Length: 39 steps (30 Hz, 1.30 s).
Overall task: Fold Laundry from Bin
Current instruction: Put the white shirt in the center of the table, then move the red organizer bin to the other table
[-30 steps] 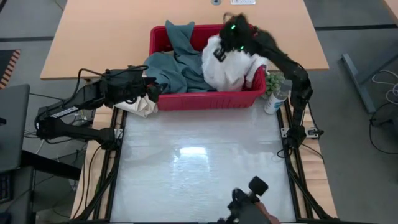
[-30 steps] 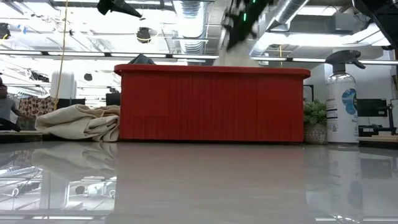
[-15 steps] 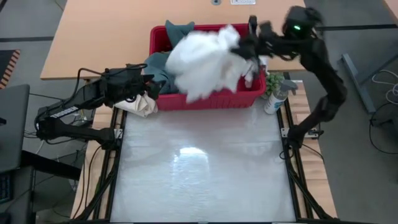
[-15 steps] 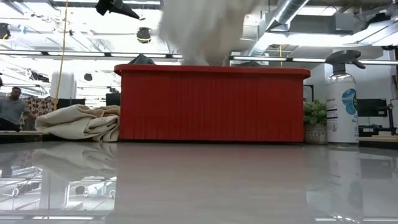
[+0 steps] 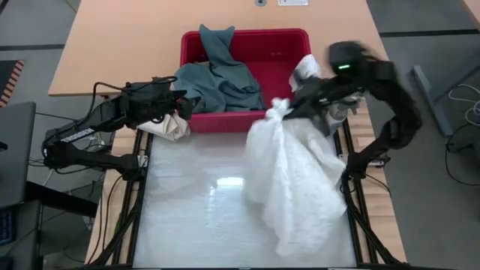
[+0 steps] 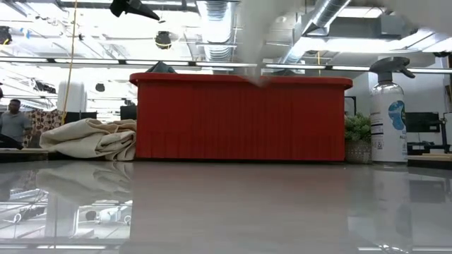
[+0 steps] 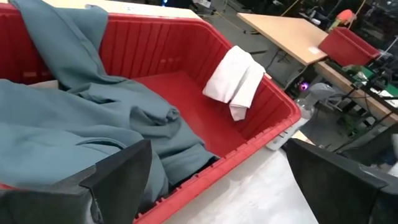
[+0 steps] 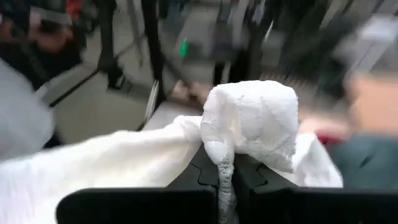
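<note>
The red bin (image 5: 244,118) stands at the table's far edge; it also shows in the low view (image 6: 240,116). A teal-green garment (image 5: 217,75) lies in its left half and hangs over the left rim. A small white cloth (image 5: 304,67) hangs over the right rim. My right gripper (image 5: 283,111), just near of the bin's right front, is shut on the white textured towel (image 5: 292,180). My left gripper (image 5: 180,109) waits open at the bin's left end, empty; its wrist view looks into the bin (image 7: 186,93). The khaki trousers are out of view. My right gripper pinches a bunched part of the towel (image 8: 249,124) between its two fingers (image 8: 205,168); several layers are gathered there. The rest of the towel (image 5: 296,202) streams out from the hold toward the table's near edge. In the low view it shows only as a blur high above the table (image 6: 261,35).
A cream canvas bundle (image 5: 166,127) lies at the bin's left end, under my left arm. A spray bottle (image 6: 388,116) and a small plant (image 6: 357,137) stand right of the bin. A person (image 6: 10,123) shows in the room behind.
My right gripper has pulled the white towel up out of the bin, swung toward the far right, then come back toward the near edge in front of the bin. The towel has left the bin and now hangs over the table's right half.
</note>
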{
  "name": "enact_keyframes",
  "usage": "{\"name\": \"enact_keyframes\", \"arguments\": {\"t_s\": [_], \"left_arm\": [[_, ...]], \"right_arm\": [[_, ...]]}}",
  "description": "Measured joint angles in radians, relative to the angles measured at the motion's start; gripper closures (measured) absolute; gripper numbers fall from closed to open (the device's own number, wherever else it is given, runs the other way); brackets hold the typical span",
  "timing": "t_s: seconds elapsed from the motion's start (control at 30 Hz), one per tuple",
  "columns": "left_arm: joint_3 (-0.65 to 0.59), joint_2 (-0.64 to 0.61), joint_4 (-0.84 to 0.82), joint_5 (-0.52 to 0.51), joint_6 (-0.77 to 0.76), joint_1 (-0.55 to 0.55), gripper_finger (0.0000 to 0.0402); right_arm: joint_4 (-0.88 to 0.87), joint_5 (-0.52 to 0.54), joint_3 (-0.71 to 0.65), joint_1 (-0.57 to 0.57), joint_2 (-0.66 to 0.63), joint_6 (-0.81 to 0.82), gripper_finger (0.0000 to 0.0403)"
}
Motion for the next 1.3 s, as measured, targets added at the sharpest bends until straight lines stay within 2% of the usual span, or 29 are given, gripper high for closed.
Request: {"name": "enact_keyframes", "arguments": {"t_s": [0.17,0.27,0.47,0.57,0.7,0.87,0.93,1.0,1.2,1.3], "left_arm": [[0.000,0.000,0.001,0.046,-0.001,0.000,0.0040],[0.000,0.000,0.001,0.069,-0.001,0.000,0.0040],[0.000,0.000,0.000,0.126,0.000,0.000,0.0040],[0.000,0.000,0.000,0.184,0.012,0.000,0.0040],[0.000,0.000,0.001,0.250,0.030,0.000,0.0040],[0.000,0.000,0.002,0.254,0.033,-0.001,0.0040],[0.000,0.005,0.006,0.272,0.059,-0.001,0.0040],[0.001,0.022,0.019,0.300,0.093,-0.010,0.0040],[0.001,0.150,0.037,0.362,0.261,-0.073,0.0040],[0.001,0.234,0.044,0.411,0.305,-0.103,0.0049]], "right_arm": [[-0.079,-0.005,-0.002,0.020,0.126,0.052,0.0347],[-0.089,-0.051,-0.001,0.034,0.204,0.062,0.0323],[-0.085,-0.423,-0.002,0.035,0.328,0.016,0.0286],[-0.087,-0.548,0.000,0.021,0.351,0.016,0.0266],[-0.089,-0.571,0.000,0.009,0.363,0.020,0.0240],[-0.095,-0.571,0.000,-0.007,0.343,0.034,0.0218],[-0.099,-0.546,0.000,-0.015,0.332,0.050,0.0216],[-0.123,-0.460,0.000,-0.025,0.315,0.052,0.0217],[-0.248,-0.011,0.000,-0.055,0.286,0.012,0.0235],[-0.297,0.122,0.000,-0.072,0.287,0.003,0.0253]]}}
